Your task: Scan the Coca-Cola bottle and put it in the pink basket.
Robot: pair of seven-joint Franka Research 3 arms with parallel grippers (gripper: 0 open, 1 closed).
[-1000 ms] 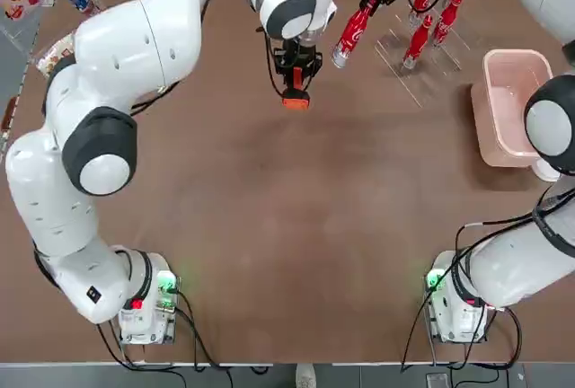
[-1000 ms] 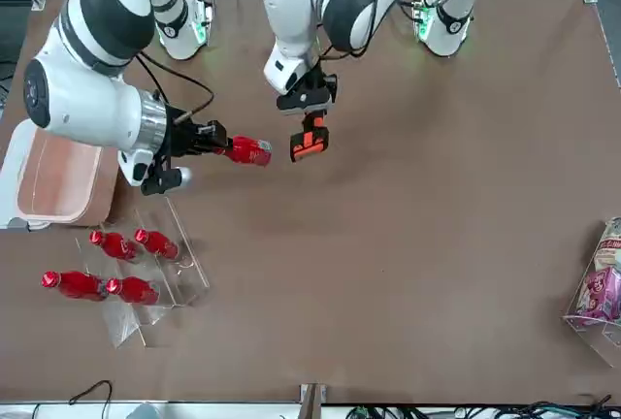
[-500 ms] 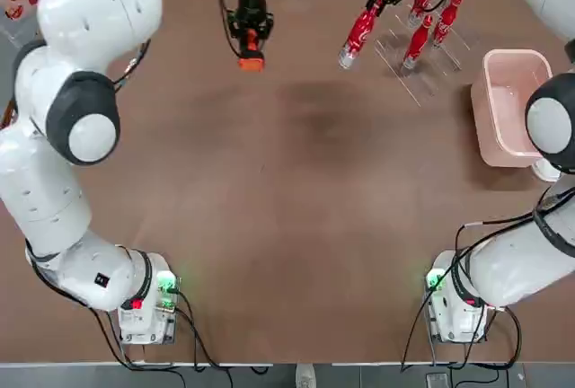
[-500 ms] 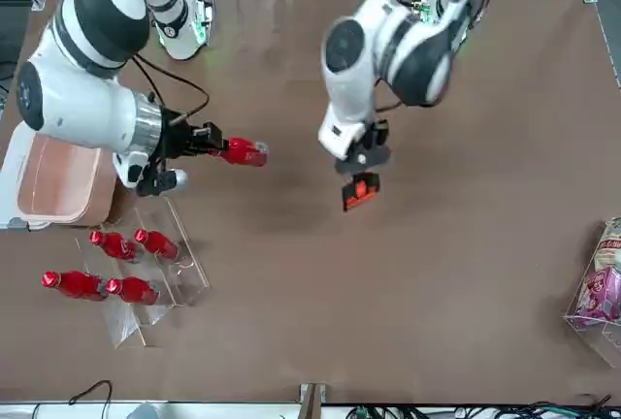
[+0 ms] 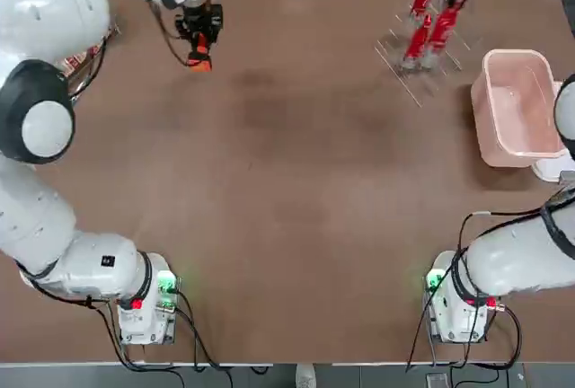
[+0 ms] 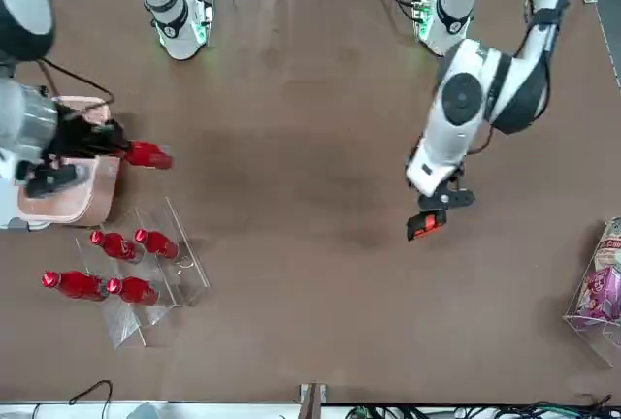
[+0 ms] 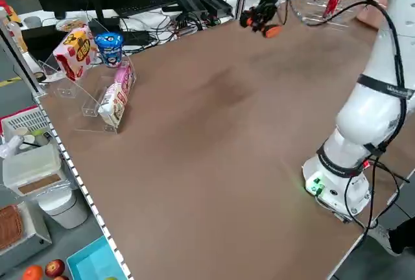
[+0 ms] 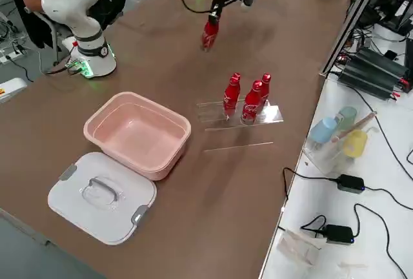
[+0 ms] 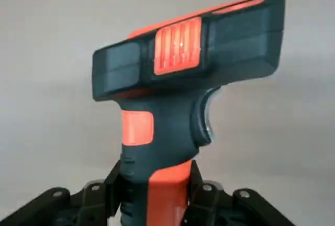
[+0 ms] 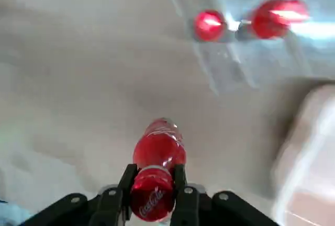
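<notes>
Right gripper (image 10: 155, 194): fingers clamped on the Coca-Cola bottle (image 6: 146, 155), gripping it at the capped upper end. The bottle hangs lifted clear of the brown table (image 6: 310, 99), body extending away from the fingers, white script showing on the red surface near the grip in the right wrist view. In the front view the bottle projects sideways from the gripper, its free end pointing toward the table's middle.

Pink basket (image 6: 60, 191): just beside and below the right gripper, partly under the wrist in the front view; open-topped, standing on the table. Its white lid (image 8: 102, 196) with grey handle lies flat on the far side of the basket from the bottle, touching or nearly touching the rim.

Clear rack (image 8: 240, 114): on the table beyond the held bottle, near the basket; carries the other red bottles (image 8: 250, 100), upright, close together.

Left gripper (image 9: 155, 194): fingers clamped on the grip of the orange-and-black scanner (image 6: 424, 225). It is held above the table, well apart from the right gripper and the bottle, toward the opposite side. In the left wrist view the scanner head stands away from the fingers, its orange window facing the camera.

Clear stand with snack packs (image 7: 97, 72): at the table edge beyond the left gripper.
</notes>
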